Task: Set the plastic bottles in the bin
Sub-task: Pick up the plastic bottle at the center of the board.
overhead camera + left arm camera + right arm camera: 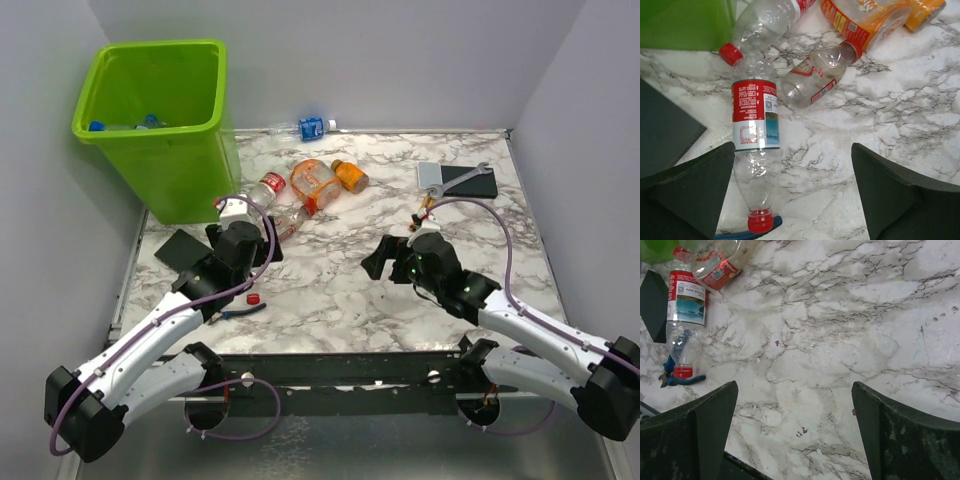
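- Left gripper: fingers spread wide, nothing pinched. Red-label clear bottle lies flat on desk between them, close to 1 finger.
- Right gripper: spread wide, empty, above bare desk centre.
- Bin: far-left corner.
- 2 orange bottles right of bin.

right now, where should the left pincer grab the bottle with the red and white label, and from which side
Grip the labelled bottle across its clear body between the label and the cap, coming straight down from above. It lies flat, lengthwise in the open left pincer's gap, and another bottle crowds the label's far end.
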Available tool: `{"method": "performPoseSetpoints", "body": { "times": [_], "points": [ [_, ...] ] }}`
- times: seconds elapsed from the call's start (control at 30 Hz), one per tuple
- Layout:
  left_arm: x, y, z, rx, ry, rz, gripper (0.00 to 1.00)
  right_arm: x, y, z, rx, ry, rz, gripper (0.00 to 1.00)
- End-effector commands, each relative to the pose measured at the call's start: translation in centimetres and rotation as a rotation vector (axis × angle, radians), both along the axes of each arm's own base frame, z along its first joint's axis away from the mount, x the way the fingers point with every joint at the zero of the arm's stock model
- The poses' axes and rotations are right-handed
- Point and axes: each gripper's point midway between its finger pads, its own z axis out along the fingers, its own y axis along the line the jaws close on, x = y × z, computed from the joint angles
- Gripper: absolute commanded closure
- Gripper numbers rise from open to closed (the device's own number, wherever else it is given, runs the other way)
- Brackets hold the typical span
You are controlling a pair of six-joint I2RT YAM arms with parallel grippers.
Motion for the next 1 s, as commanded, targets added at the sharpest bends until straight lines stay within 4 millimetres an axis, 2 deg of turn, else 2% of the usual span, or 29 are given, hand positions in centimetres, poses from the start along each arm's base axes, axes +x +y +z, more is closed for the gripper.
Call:
{"method": "performPoseSetpoints", "body": {
  "times": [0.0, 0.2, 0.43, 0.5, 0.77, 0.97],
  "points": [
    [-0.2, 0.9, -2.8, -0.052, 0.054, 0.127, 0.01, 0.4, 1.5, 0.4, 0.049, 0.016, 0.017, 0.01],
    [0.1, 0.7, -8.5, 0.007, 0.221, 0.15, 0.01, -0.1, 0.7, 0.2, 0.033, 0.017, 0.008, 0.01],
    [0.1, 2.3, -12.1, 0.081, 0.31, 0.224, 0.01, -1.0, -0.4, 0.5, 0.046, -0.012, 0.002, 0.0],
    [0.0, 2.4, -12.9, 0.085, 0.331, 0.227, 0.01, -1.1, -0.6, 0.7, 0.044, -0.02, 0.002, 0.0],
    [0.0, 2.4, -14.0, 0.099, 0.349, 0.22, 0.16, -0.8, -0.7, 1.9, 0.032, -0.053, 0.009, 0.0],
    [-0.7, 3.0, -14.5, 0.112, 0.348, 0.225, 0.34, -0.7, -0.9, 2.9, 0.032, -0.079, 0.007, 0.0]
  ]
}}
